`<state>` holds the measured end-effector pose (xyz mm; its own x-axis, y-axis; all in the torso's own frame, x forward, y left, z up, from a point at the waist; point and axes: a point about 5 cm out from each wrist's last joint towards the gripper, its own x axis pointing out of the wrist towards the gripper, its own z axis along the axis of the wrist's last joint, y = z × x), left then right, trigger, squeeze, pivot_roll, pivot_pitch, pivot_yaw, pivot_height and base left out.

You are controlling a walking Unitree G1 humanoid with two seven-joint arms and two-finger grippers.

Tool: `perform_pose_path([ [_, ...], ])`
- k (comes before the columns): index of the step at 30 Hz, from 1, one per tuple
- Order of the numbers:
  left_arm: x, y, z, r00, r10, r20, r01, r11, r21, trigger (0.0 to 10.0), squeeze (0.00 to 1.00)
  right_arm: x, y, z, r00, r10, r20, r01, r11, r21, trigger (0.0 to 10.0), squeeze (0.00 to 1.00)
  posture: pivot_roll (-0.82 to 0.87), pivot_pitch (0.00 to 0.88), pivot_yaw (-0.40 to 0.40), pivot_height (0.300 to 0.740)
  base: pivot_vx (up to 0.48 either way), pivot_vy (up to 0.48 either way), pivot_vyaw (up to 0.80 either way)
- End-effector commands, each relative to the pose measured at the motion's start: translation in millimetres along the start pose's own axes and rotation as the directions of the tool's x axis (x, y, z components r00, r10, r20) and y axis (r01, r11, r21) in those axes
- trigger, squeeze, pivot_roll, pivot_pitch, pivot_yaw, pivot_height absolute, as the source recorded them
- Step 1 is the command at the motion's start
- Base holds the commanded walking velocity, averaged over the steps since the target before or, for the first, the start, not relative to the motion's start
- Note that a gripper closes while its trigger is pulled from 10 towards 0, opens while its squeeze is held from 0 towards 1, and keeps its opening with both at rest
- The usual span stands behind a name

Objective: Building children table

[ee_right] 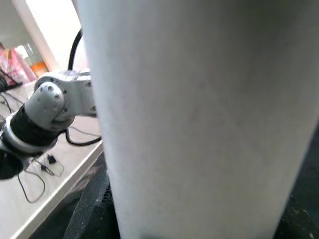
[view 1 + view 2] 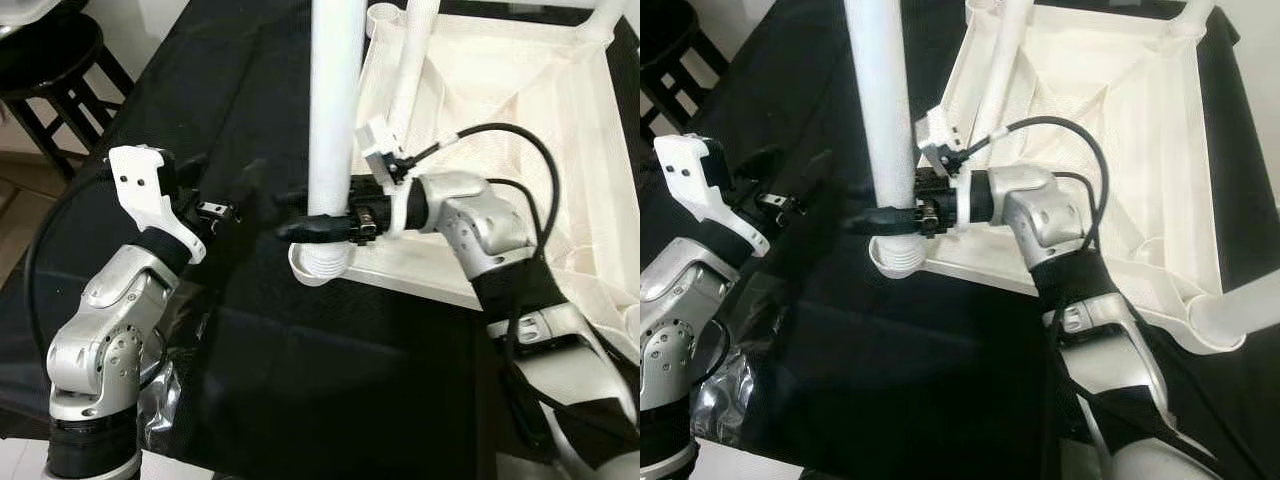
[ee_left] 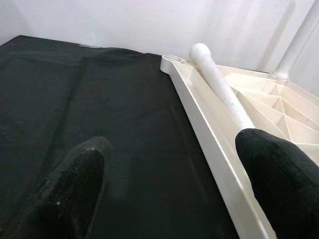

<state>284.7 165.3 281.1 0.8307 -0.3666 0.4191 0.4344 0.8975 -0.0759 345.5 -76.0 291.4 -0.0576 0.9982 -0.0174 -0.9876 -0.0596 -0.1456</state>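
The white table top (image 2: 425,276) lies upside down on a black cloth (image 2: 300,380). A thick white leg (image 2: 335,100) stands upright in its near left corner socket (image 2: 322,265). My right gripper (image 2: 300,214) is shut on this leg just above the socket; in the right wrist view the leg (image 1: 199,119) sits very close. My left gripper (image 2: 225,180) is open over the cloth to the left of the leg, holding nothing. In the left wrist view its fingertips (image 3: 75,184) frame the table top's rim (image 3: 209,129).
A thinner white leg (image 2: 415,60) leans inside the upturned top, next to an empty corner socket (image 2: 383,15). Another leg (image 2: 605,20) stands at the far right corner, and one more (image 2: 1240,310) at the near right. A dark stool (image 2: 50,60) stands at the back left.
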Motion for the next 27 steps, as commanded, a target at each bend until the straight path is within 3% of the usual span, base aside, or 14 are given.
perform_pose_path([
  [1, -5.9, 2.0, 1.3, 1.000, 0.017, -0.011, -0.017, 1.000, 0.022, 10.0, 0.00, 5.3, 0.3, -2.6, 1.000, 0.013, 0.015, -0.013, 1.000, 0.023, 10.0, 0.00, 0.07, 0.404, -0.012, 0.740, 0.000, 0.000, 0.00],
  [13, -10.8, 2.0, 6.9, 0.999, 0.038, -0.003, -0.038, 0.999, 0.032, 10.0, 0.00, 9.7, 2.8, -14.4, 0.992, 0.115, -0.043, -0.112, 0.992, 0.064, 10.0, 0.00, 0.07, 0.420, -0.031, 0.740, 0.000, 0.000, 0.00],
  [16, -11.6, 0.7, 7.3, 0.999, 0.039, -0.002, -0.039, 0.999, 0.032, 10.0, 0.00, 6.9, -7.4, -17.8, 0.996, 0.037, -0.086, -0.034, 0.999, 0.038, 10.0, 0.00, 0.07, 0.423, -0.034, 0.740, 0.000, 0.000, 0.00],
  [22, -12.8, 1.0, 8.9, 0.999, 0.043, -0.001, -0.043, 0.998, 0.034, 10.0, 0.00, 7.8, -20.5, -17.5, 0.990, -0.113, -0.078, 0.115, 0.993, 0.024, 10.0, 0.00, 0.08, 0.426, -0.033, 0.740, 0.000, 0.000, 0.00],
  [27, -12.8, 0.7, 9.6, 0.999, 0.042, -0.002, -0.042, 0.998, 0.037, 10.0, 0.00, 8.3, -20.8, -20.8, 0.989, -0.122, -0.085, 0.126, 0.992, 0.032, 10.0, 0.00, 0.08, 0.427, -0.034, 0.740, 0.000, 0.000, 0.00],
])
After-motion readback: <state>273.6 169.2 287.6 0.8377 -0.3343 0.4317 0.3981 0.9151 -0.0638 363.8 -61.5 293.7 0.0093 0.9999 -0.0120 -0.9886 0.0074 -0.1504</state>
